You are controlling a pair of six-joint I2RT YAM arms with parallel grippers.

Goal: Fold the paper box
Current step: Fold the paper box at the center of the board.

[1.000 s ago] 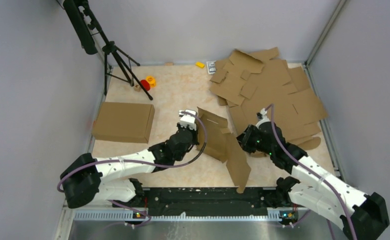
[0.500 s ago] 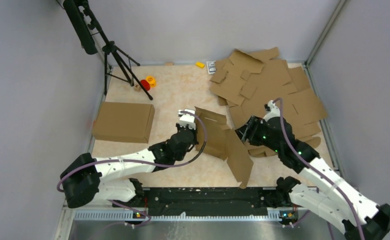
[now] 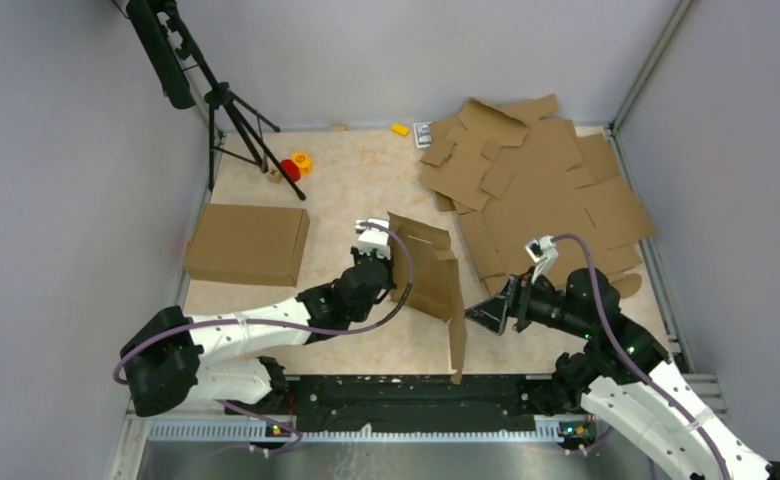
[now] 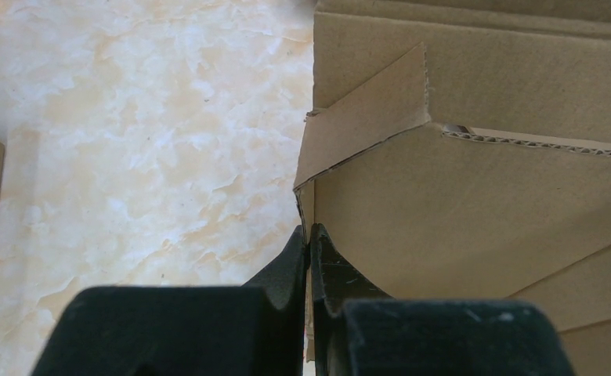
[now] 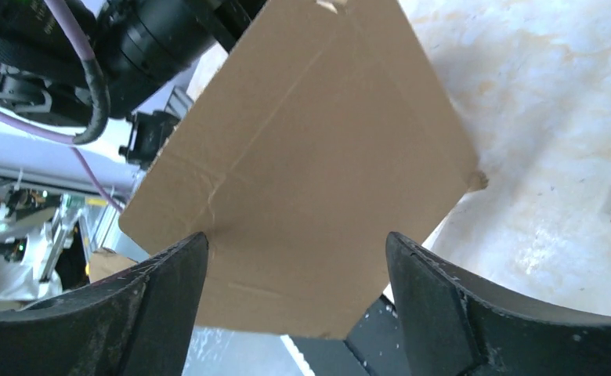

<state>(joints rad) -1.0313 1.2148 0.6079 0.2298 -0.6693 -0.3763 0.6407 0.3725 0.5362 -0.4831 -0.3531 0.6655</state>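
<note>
Box (image 3: 428,270) partly upright, left gripper (image 4: 309,235) clenched on the box's left edge, right gripper (image 3: 481,312) spread wide, gripping nothing, facing the box's long flap

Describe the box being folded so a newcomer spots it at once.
On the marbled table, look to the middle, towards the near edge. The paper box stands there half-folded, one edge pinched in the left claw. Unlike the closed box to the left and the flat blanks piled far right, its panels stand upright.
</note>
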